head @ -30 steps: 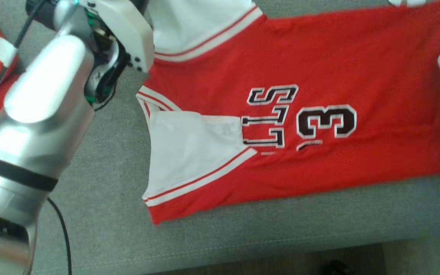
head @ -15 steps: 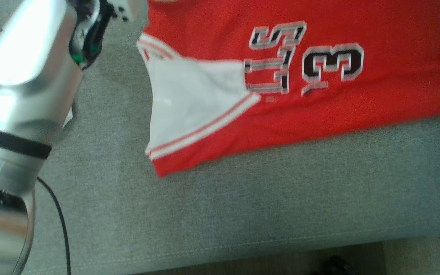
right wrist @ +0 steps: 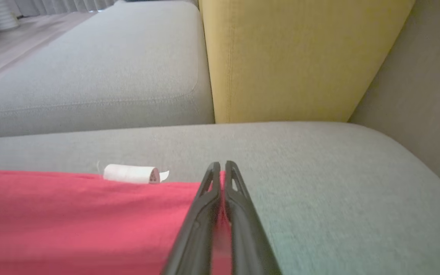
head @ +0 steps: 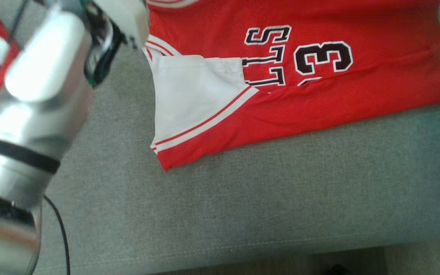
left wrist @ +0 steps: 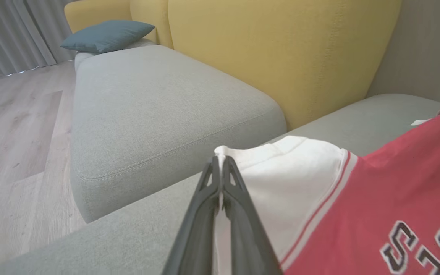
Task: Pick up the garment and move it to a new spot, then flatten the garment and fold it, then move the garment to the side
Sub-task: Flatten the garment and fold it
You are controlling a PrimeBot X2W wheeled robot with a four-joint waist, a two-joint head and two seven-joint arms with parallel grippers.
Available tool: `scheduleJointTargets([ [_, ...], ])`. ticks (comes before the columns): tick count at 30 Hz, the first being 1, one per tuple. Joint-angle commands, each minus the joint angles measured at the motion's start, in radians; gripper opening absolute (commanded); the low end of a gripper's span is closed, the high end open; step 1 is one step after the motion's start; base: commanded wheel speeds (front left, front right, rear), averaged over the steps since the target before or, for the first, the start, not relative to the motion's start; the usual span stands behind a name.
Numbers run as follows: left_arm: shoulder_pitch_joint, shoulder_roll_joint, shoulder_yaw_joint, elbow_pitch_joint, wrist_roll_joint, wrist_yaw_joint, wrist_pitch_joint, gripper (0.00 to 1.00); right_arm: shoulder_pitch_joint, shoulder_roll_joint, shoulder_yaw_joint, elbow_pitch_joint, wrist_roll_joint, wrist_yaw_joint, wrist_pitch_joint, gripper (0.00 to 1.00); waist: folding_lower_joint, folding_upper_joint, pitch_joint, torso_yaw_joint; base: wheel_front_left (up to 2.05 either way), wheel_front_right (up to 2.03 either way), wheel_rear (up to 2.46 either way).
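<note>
The main risk was a lost or lopsided grip. The left gripper (left wrist: 220, 168), low in the centre of the left wrist view, had its two dark fingers pressed together on only the very edge of a white sleeve of the jersey (left wrist: 395, 183). The right gripper (right wrist: 222, 168), low in the centre of the right wrist view, was likewise clamped shut on a thin bite of red hem. With so little cloth in each pinch, a sharp tug or an uneven lift would likely let a corner slip free. The slack cloth could then sag, bunch or fold back on itself instead of spreading flat. The near part of the jersey, at the upper centre of the head view, was doubled over and hid the lower part of the lettering, so dragging could press that crease deeper. A small white roll (right wrist: 130, 173), perhaps a tag, sat at the far red edge at the left centre of the right wrist view and might get swept along. The jersey lay across the upper half of the head view on the grey sofa seat (head: 243, 214). It was red, with black white-edged letters, a numeral 3 and white sleeve panels trimmed in stripes, and it looked thin, soft and rumpled along its lower edge.
</note>
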Motion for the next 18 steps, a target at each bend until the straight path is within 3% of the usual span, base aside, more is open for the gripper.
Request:
scheduleJointTargets([
  [1,-0.005,0.05,0.017,-0.043,0.01,-0.002,-0.001,0.0,0.034,-0.03,0.016,-0.027,0.021,0.006,0.013,0.0,0.0,0.0,-0.024,0.007,0.0,0.0,0.0],
  [6,0.085,0.112,-0.021,-0.158,0.031,0.015,0.033,0.0,0.106,-0.069,0.049,-0.047,0.083,0.006,0.077,0.0,0.0,0.0,-0.073,0.015,0.0,0.0,0.0],
  [11,0.225,0.187,-0.069,-0.373,0.032,0.053,0.123,0.0,0.194,-0.106,0.095,-0.075,0.143,0.006,0.183,0.0,0.0,0.0,-0.129,0.024,0.0,0.0,0.0],
  [18,0.346,0.257,-0.105,-0.556,0.023,0.096,0.203,0.0,0.251,-0.15,0.14,-0.099,0.165,0.006,0.272,0.0,0.0,0.0,-0.171,0.026,0.0,0.0,0.0],
])
